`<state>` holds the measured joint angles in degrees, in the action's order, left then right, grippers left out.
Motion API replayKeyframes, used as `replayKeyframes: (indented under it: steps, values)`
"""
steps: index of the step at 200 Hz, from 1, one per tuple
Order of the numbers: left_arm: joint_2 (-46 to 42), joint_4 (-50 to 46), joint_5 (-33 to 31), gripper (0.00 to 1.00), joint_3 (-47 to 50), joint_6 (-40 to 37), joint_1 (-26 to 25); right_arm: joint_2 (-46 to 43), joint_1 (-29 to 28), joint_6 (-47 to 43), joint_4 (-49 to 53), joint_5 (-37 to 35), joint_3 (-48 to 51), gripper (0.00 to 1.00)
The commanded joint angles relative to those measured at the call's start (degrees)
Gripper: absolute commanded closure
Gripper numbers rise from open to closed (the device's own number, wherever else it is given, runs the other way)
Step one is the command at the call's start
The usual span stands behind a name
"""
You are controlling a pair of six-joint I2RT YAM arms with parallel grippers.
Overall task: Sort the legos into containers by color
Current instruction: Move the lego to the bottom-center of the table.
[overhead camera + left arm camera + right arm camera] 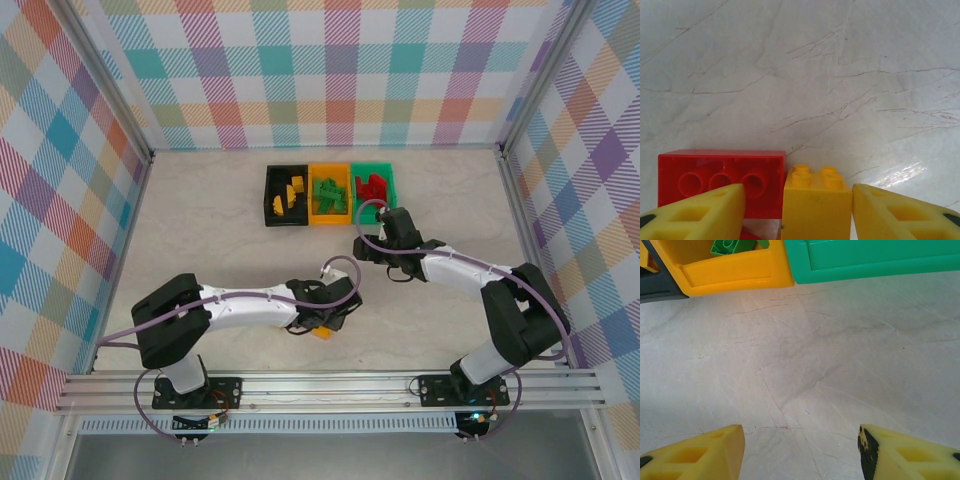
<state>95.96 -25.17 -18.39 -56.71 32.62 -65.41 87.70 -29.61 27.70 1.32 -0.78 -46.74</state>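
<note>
Near the table's front, my left gripper [323, 322] [799, 192] is low and open around a yellow lego [816, 205] [322, 333]. The brick sits almost against the right finger [890, 215], with a gap to the left finger [705, 212]. A red lego [722, 177] lies on its side just left of the yellow one, partly behind the left finger. My right gripper [383, 218] [801, 432] hangs open and empty over bare table, just in front of the containers. The black bin [270, 196] has yellow legos, the orange-yellow bin [330, 219] [730, 272] green ones, the green bin [390, 180] [865, 262] red ones.
The three bins stand side by side at the back centre of the marbled table [200, 230]. Checked walls [90, 150] close in the left, back and right sides. A metal rail [330, 388] with both arm bases runs along the near edge.
</note>
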Motion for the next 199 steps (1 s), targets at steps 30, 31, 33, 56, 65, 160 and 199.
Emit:
replayKeyframes:
  steps: [30,31,33,56,65,160,199]
  values:
    - [5.5,0.2,2.8,0.44,-3.7,0.7,-1.4,0.2,-0.3,0.1,-0.9,0.3,0.4,0.38]
    - [5.6,0.2,2.8,0.44,-3.8,0.7,-1.4,0.2,-0.2,0.1,-0.8,0.3,0.4,0.38]
    - [5.8,0.2,2.8,0.44,-3.9,0.6,-1.4,0.2,-0.2,0.0,-0.9,0.3,0.4,0.38]
    - [7.5,1.3,4.2,0.45,-5.6,0.3,-1.8,-0.1,-0.3,0.0,-0.9,0.2,0.5,0.38]
    - [7.9,1.6,4.2,0.45,-6.1,0.3,-2.0,-0.1,-0.3,0.0,-0.8,0.2,0.5,0.38]
    - [8.9,-5.5,-4.3,0.48,-8.8,2.3,-2.4,-0.3,-0.3,-0.1,-0.5,-0.3,0.4,0.38]
    - [6.7,-10.2,-7.3,0.5,-4.8,7.1,1.2,-0.3,-0.3,0.0,-0.6,-0.1,0.5,0.38]
